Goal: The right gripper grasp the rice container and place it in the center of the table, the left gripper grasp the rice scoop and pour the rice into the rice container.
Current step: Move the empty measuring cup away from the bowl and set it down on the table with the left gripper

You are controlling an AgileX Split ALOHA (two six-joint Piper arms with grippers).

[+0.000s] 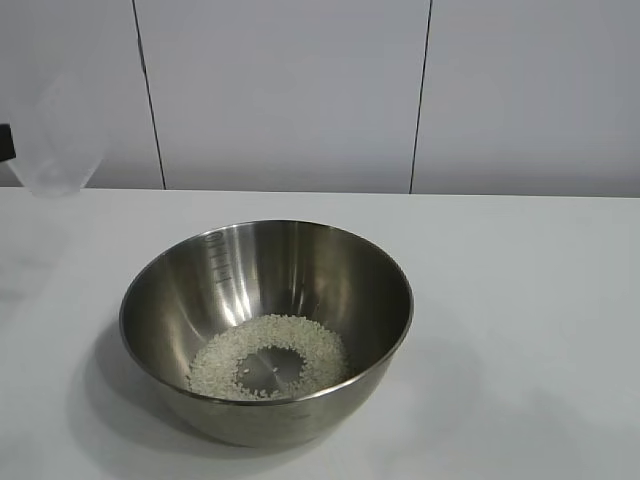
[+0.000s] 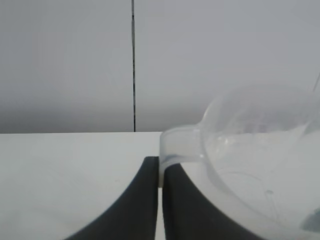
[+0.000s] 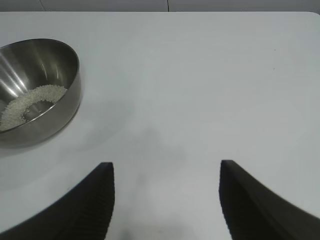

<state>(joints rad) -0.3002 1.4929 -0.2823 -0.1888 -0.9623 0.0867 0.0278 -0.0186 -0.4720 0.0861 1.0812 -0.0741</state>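
The steel rice container (image 1: 266,325) sits mid-surface with a ring of rice (image 1: 268,356) inside. The left claw (image 2: 160,170), clamped on the clear rice scoop's (image 2: 250,150) handle, is up at the far left. The right claw (image 3: 166,200) gapes empty nearby.

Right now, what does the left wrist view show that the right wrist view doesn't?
Only the left wrist view shows the rice scoop, its handle pinched in the shut left hand, plus a seamed wall behind.

Only the right wrist view shows the rice container with a ring of rice inside, and the right hand, open and holding nothing.

Both show the white table.
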